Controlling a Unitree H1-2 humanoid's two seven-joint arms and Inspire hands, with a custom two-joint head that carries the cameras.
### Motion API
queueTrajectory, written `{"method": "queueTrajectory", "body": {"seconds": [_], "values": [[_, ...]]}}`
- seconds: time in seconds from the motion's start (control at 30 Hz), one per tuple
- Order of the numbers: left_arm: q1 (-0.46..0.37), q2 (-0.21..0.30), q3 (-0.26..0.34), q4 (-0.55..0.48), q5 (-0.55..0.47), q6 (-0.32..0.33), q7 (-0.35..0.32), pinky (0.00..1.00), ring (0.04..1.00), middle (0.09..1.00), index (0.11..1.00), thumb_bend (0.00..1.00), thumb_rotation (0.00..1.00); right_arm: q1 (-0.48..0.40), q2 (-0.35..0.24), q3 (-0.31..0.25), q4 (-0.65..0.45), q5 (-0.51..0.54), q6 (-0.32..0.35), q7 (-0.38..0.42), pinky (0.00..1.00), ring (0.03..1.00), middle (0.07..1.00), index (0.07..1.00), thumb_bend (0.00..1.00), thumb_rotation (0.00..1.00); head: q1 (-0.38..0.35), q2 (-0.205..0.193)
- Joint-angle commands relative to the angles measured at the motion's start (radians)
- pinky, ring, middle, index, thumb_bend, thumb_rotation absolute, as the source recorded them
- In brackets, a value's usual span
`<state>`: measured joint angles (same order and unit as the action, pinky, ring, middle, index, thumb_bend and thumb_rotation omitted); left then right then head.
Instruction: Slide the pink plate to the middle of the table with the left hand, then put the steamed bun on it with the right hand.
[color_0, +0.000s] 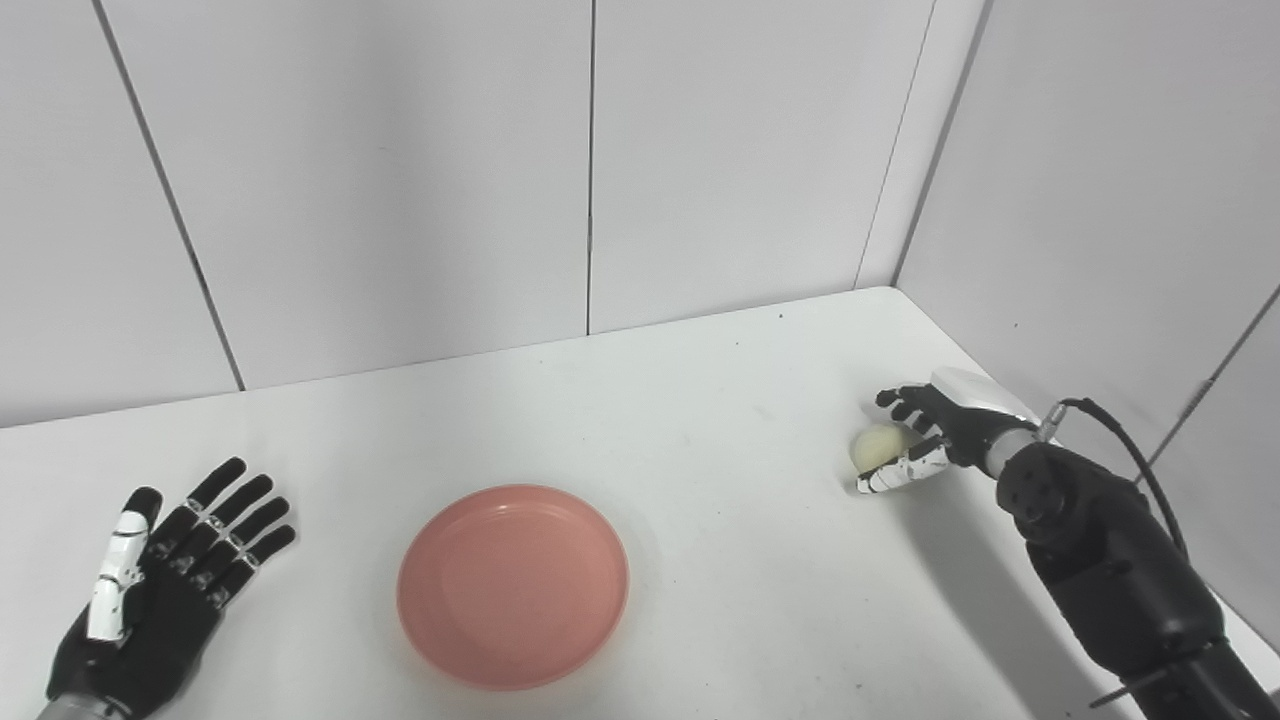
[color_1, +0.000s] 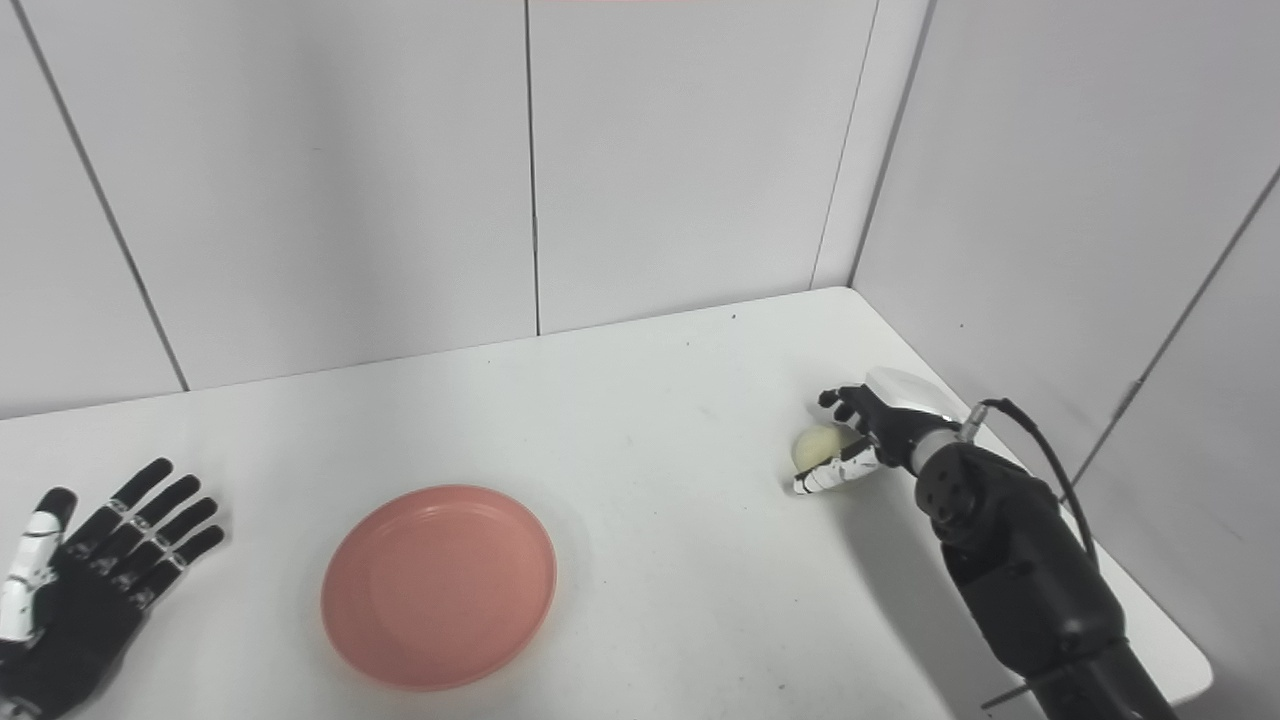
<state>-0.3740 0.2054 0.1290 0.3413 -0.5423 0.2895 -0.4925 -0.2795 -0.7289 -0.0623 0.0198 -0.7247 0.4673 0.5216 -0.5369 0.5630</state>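
Pink plate (color_0: 513, 586) lying flat on the white table (color_0: 700, 420), near the front edge and slightly left of centre, holding nothing. Left hand (color_0: 160, 590) resting palm up at the table's left front, fingers spread and straight, holding nothing, well apart from the plate. Right hand (color_0: 925, 438) reaching in along the right side, near the far right corner, fingers curling over the top and thumb (color_0: 900, 470) running underneath the steamed bun (color_0: 880, 445), still open around the pale round bun. Bun sitting low over the table surface, well apart from the plate; contact with the table not clear. Grey panelled walls (color_0: 400, 180) enclosing the table behind and to the right.
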Motion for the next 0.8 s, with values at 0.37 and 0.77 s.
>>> {"method": "queueTrajectory", "body": {"seconds": [0.37,0.77], "values": [[0.052,0.019,-0.01,0.017,0.029,0.08,0.042,0.83,0.83,0.838,0.833,0.65,0.79,-0.044,-0.054,0.027,0.039,-0.026,-0.007,-0.119,0.48,0.551,0.612,0.557,0.66,0.11,0.003,0.001],[0.045,0.014,-0.014,0.039,0.033,0.063,0.038,0.84,0.84,0.85,0.85,0.64,0.81,-0.066,-0.051,0.042,0.126,0.051,-0.053,-0.231,0.34,0.419,0.434,0.525,0.52,0.0,0.011,-0.008]]}}
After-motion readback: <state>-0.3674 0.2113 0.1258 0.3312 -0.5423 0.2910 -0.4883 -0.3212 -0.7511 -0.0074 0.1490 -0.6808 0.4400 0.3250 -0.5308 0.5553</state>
